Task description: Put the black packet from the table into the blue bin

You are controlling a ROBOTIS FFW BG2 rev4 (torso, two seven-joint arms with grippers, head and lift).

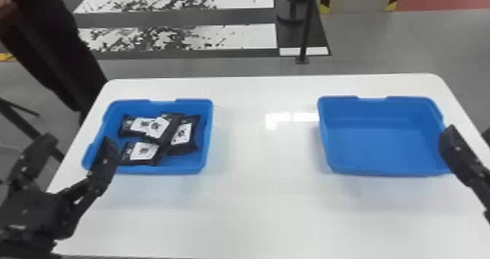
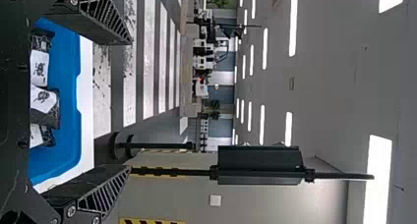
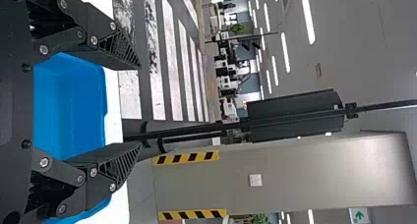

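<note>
Since four black packets [image 1: 140,153] lie heaped in the left bin [image 1: 208,136], at the left of the head view, the task's packet is probably among them, though which one cannot be told. The placing can be judged done, and a clean retreat of the left hand [image 2: 130,106] seems called for. Its fingers are spread wide, with nothing held; one is seen over the bin's near left corner, and whether the rim is touched cannot be told. The hand should be raised straight up before being drawn back, so that the rim is not hooked and the bin is not dragged over the surface [image 1: 255,207]. Closing is best put off until the packets have been well cleared.

The right hand [image 3: 138,107], by the right bin [image 1: 382,152] at the right edge of the head view, is only partly open and holds nothing; it is best left out of the work. Should a packet be wanted in the right bin instead, the top packet [image 1: 157,127] should be taken first, gripped across its narrow width and lifted level, as its neighbours could be snagged and its wrapping may slip.
</note>
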